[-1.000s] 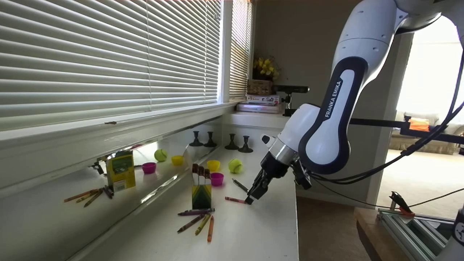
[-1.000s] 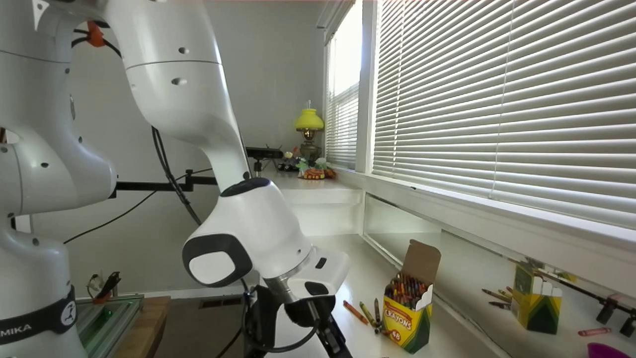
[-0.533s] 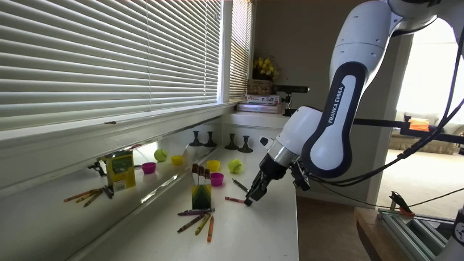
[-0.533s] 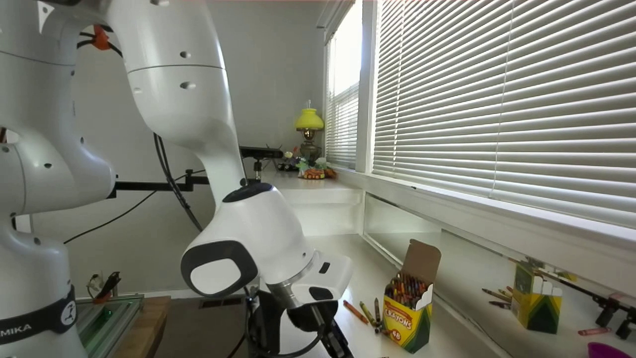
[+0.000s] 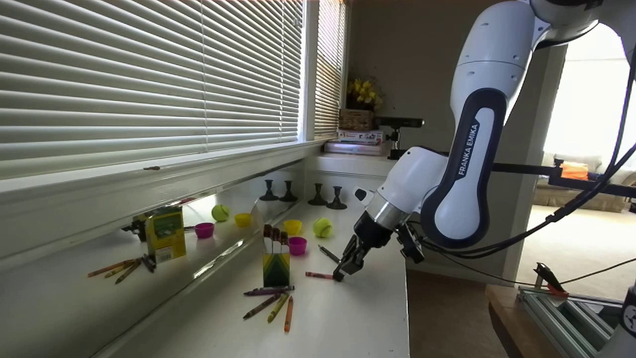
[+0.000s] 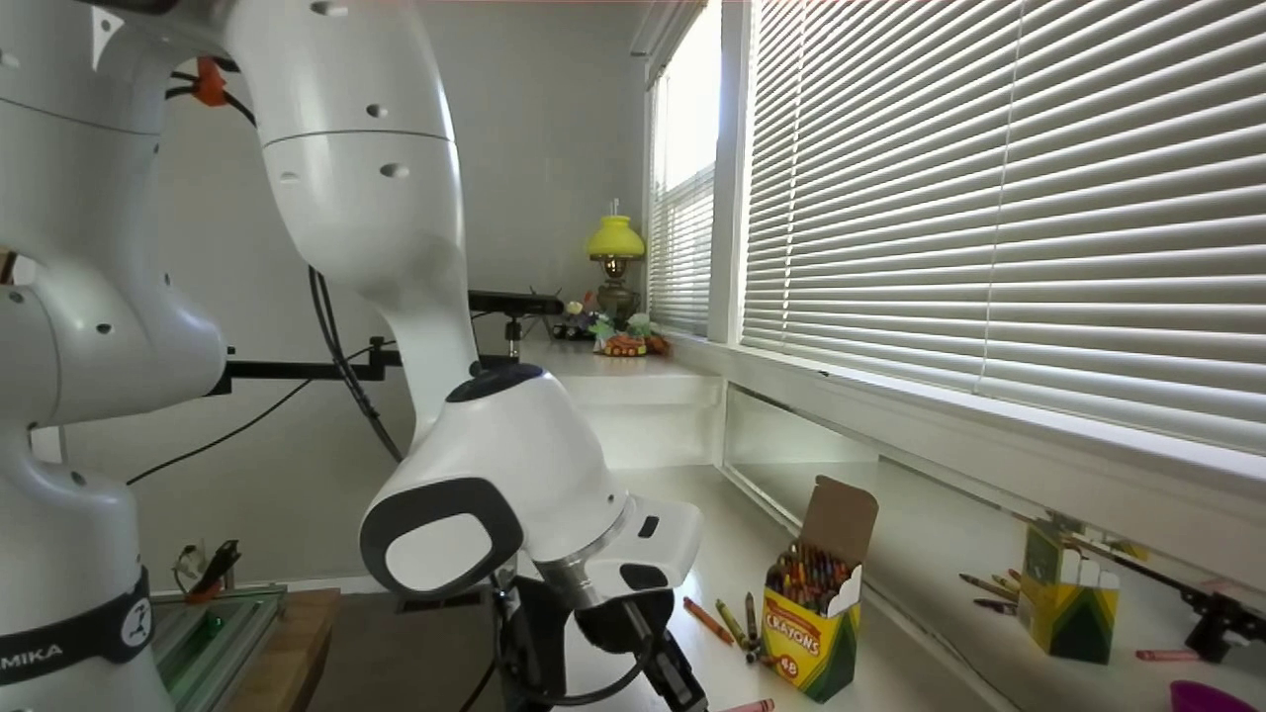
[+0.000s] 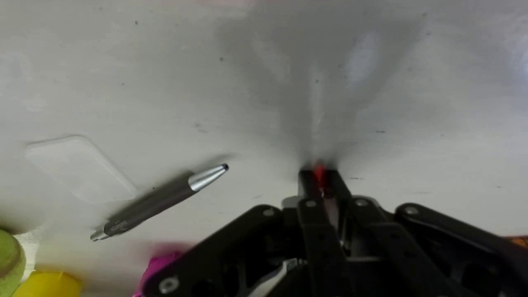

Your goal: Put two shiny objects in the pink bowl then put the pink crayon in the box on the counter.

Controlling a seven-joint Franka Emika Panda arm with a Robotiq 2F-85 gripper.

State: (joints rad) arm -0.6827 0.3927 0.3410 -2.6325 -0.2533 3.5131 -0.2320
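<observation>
In an exterior view: box (image 5: 276,271) upright on table (image 5: 357,318); pink crayon (image 5: 319,275) lies right of the box, apart from it, one end at the hand (image 5: 339,276). Not lifted. Pink bowl (image 5: 297,246) sits beyond the box, slightly right.

In an exterior view: box (image 6: 806,638) open, crayons (image 6: 803,576) inside; only the pink crayon's end (image 6: 757,706) shows, nearer the camera than the box.

Wrist view: hand (image 7: 318,174) clenched on the pink crayon; box not clearly visible. Crayon should be light, stiff, waxy-slick, snappable. Hold looks near one end; mid-length likely balances better. Gentle squeeze.
</observation>
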